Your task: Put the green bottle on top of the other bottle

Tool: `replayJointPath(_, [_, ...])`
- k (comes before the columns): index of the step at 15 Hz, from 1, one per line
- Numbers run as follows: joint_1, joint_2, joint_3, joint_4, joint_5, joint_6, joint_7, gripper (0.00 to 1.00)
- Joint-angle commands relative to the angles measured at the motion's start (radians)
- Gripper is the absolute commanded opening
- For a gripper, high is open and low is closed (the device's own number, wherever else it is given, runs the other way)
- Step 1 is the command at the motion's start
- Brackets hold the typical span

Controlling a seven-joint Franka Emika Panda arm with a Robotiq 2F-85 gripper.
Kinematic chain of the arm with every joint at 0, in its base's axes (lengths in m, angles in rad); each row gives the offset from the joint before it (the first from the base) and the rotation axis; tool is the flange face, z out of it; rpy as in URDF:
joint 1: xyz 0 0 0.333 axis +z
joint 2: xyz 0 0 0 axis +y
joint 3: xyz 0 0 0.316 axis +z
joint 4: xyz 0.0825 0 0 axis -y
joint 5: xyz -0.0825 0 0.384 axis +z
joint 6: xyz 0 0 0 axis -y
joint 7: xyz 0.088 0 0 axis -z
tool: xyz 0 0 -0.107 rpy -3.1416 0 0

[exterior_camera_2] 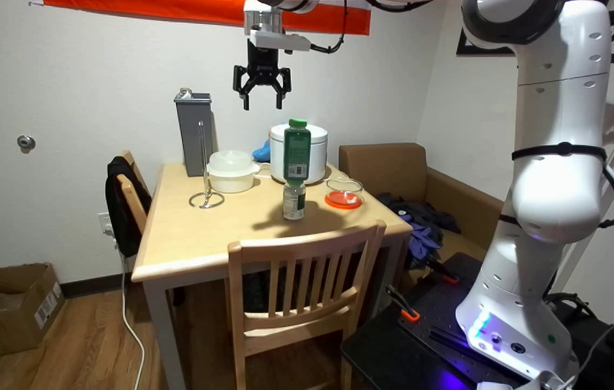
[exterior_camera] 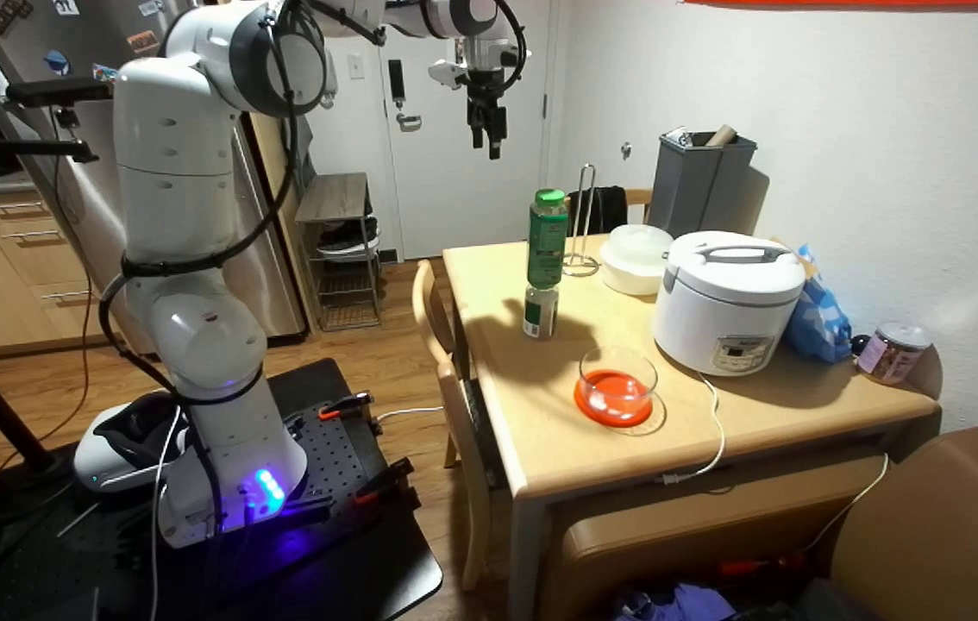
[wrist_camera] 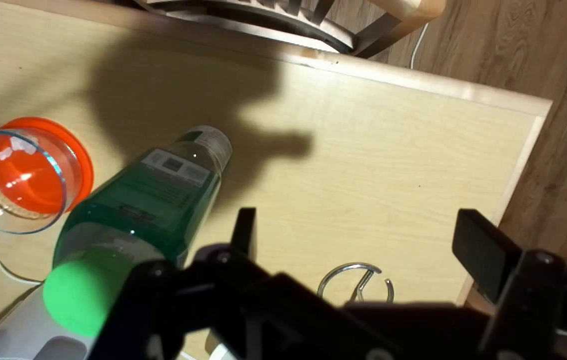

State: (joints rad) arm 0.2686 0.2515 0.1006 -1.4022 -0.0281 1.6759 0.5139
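The green bottle (exterior_camera: 548, 241) stands upright on top of the other bottle (exterior_camera: 541, 315), a pale, clear-looking bottle with a green label patch that stands on the table. The stack also shows in an exterior view, with the green bottle (exterior_camera_2: 296, 149) above the other bottle (exterior_camera_2: 293, 203). My gripper (exterior_camera_2: 262, 105) is open and empty, higher than the green cap and off to one side; it also shows in an exterior view (exterior_camera: 486, 145). In the wrist view the green bottle (wrist_camera: 143, 200) and the other bottle (wrist_camera: 211, 145) lie left of the open jaws (wrist_camera: 356, 220), apart from them.
A glass bowl on a red lid (exterior_camera: 616, 398), a white rice cooker (exterior_camera: 726, 310) and a white lidded container (exterior_camera: 634, 263) stand near the stack. A metal paper-towel stand (exterior_camera_2: 206, 184) is below the gripper's side. A wooden chair (exterior_camera_2: 307, 287) stands at the table edge.
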Motion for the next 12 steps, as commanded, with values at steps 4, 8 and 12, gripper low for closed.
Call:
replayJointPath(4, [-0.003, -0.087, 0.033, -0.185, 0.030, 0.005, 0.014, 1.00])
replayJointPath(8, [-0.008, -0.120, 0.041, -0.279, 0.048, 0.013, 0.012, 1.00])
replayJointPath(12, [-0.007, -0.087, 0.045, -0.255, 0.026, 0.011, 0.003, 1.00])
